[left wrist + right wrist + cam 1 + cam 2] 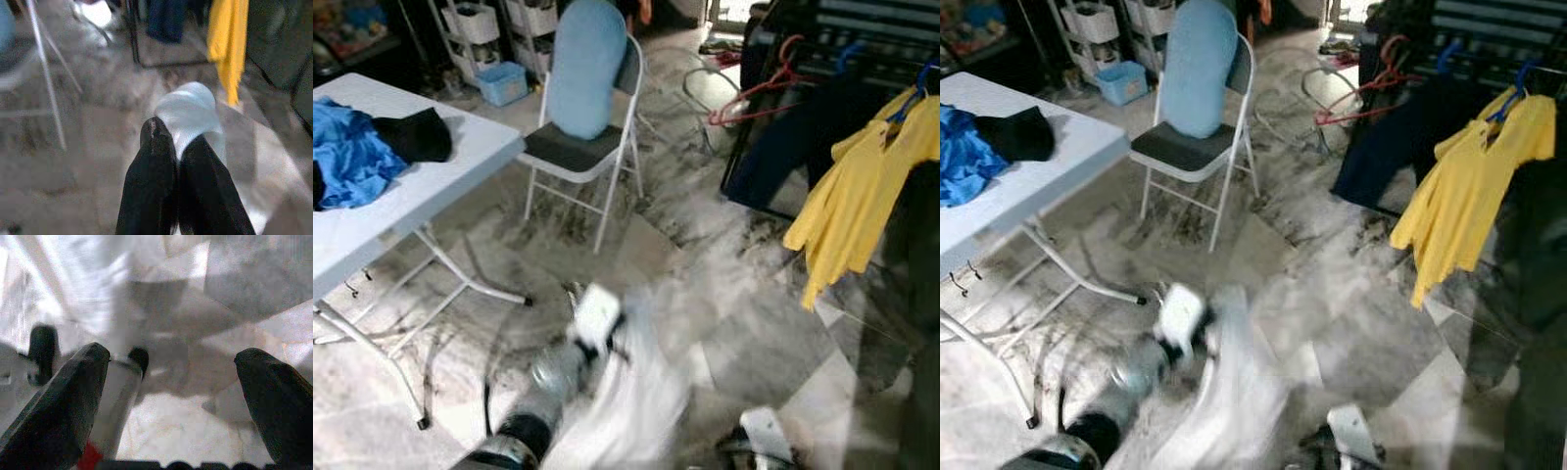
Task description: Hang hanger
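Note:
My left gripper [178, 142] is shut on a white garment [188, 107]. The garment [636, 392] hangs blurred in front of my left arm, low over the floor; I cannot make out a hanger in it. Ahead on the right stands a dark clothes rack [862, 29]. On it hang a yellow shirt [862, 196] on a blue hanger [913, 93], a dark navy garment [783, 147] and a bare red hanger [754, 93]. My right gripper [172, 352] is open over the floor with nothing between its fingers.
A white folding table [431, 186] on the left carries blue cloth [347, 157] and black cloth [416, 137]. A folding chair [582, 147] with a light blue cushion stands ahead. Cables lie on the marbled floor [724, 294] near the rack. Storage shelves [480, 39] stand behind.

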Controlling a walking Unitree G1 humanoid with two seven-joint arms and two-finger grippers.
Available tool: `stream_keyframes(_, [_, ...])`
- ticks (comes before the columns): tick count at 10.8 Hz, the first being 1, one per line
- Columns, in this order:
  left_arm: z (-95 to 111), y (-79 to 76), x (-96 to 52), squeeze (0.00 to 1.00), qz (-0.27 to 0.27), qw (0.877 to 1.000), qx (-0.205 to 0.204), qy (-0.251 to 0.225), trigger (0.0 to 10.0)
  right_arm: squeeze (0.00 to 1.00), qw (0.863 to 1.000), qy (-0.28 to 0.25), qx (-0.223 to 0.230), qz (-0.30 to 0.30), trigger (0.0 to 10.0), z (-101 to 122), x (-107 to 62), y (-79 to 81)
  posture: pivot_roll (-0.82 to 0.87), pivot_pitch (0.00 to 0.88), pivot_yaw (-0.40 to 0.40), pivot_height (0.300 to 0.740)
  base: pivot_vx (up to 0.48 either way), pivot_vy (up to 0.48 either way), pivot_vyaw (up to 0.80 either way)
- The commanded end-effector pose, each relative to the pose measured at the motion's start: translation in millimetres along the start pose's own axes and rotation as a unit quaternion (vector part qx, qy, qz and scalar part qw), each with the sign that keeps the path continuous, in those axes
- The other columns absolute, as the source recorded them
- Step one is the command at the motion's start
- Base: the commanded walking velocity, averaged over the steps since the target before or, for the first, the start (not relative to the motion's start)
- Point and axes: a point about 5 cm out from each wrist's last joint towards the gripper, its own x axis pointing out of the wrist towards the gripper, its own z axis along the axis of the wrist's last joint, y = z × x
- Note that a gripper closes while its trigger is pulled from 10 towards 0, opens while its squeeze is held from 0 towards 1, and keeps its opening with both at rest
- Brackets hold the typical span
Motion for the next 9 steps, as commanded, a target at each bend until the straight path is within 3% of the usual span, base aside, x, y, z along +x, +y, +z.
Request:
stream_keyframes(1, [14, 10.9, 1.1, 0.0, 0.03, 0.999, 0.02, -0.035, 10.0, 0.0, 0.999, -0.041, 0.028, -0.019, 10.0, 9, 0.5, 0.2, -0.12, 0.152, 0.034, 0.74, 0.0, 0.0, 0.0])
stream_keyframes(3, [22, 31.6, -6.9, 0.0, 0.078, 0.995, 0.037, -0.059, 10.0, 0.0, 0.985, -0.154, 0.064, -0.052, 10.0, 46, 0.3, -7.8, -0.12, 0.179, 0.041, 0.74, 0.0, 0.0, 0.0])
stream_keyframes(4, [29, 50.3, -17.5, 0.0, 0.111, 0.99, 0.046, -0.077, 10.0, 0.0, 0.954, -0.281, 0.081, -0.07, 10.0, 93, -10.4, -22.3, -0.14, 0.19, 0.057, 0.74, 0.0, 0.0, 0.0])
stream_keyframes(5, [38, 63.2, -21.1, 0.0, 0.154, 0.982, 0.061, -0.091, 10.0, 0.0, 0.936, -0.335, 0.074, -0.077, 10.0, 117, -20.6, -30.0, -0.15, 0.191, 0.07, 0.74, 0.0, 0.0, 0.0])
stream_keyframes(6, [48, 77.3, -24.8, 0.0, 0.207, 0.97, 0.07, -0.104, 10.0, 0.0, 0.918, -0.382, 0.061, -0.083, 10.0, 138, -33.1, -38.7, -0.15, 0.19, 0.073, 0.74, 0.0, 0.0, 0.0])
stream_keyframes(7, [53, 88.9, -30.1, 0.0, 0.256, 0.96, 0.053, -0.104, 10.0, 0.0, 0.9, -0.425, 0.037, -0.094, 10.0, 166, -49.4, -52.0, -0.16, 0.186, 0.076, 0.74, 0.0, 0.0, 0.0])
stream_keyframes(9, [54, 83.2, -29.2, 0.0, 0.252, 0.961, 0.029, -0.107, 10.0, 0.0, 0.879, -0.466, -0.031, -0.098, 10.0, 207, -72.9, -63.0, -0.15, 0.191, 0.074, 0.74, 0.0, 0.0, 0.0])
